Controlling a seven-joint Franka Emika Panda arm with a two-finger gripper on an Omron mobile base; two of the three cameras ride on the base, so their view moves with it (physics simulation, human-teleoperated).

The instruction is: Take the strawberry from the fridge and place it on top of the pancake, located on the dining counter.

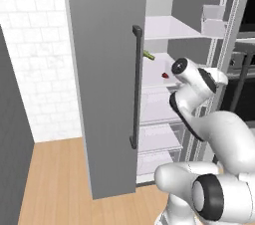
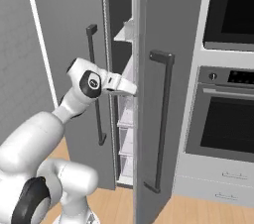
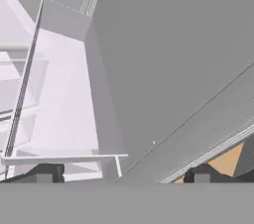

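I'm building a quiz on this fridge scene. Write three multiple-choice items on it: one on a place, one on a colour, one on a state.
1. Where is the strawberry?
A. on a white fridge shelf
B. on the wooden floor
C. on the oven

2. What colour are the fridge door handles?
A. white
B. dark
C. red

3. How does the fridge stand?
A. both doors shut
B. a door swung open
C. doors removed

Answers: 1 A, the red berry lies on a shelf near the green vegetable piece; 2 B, the long bars are dark; 3 B, shelves show past the open door.
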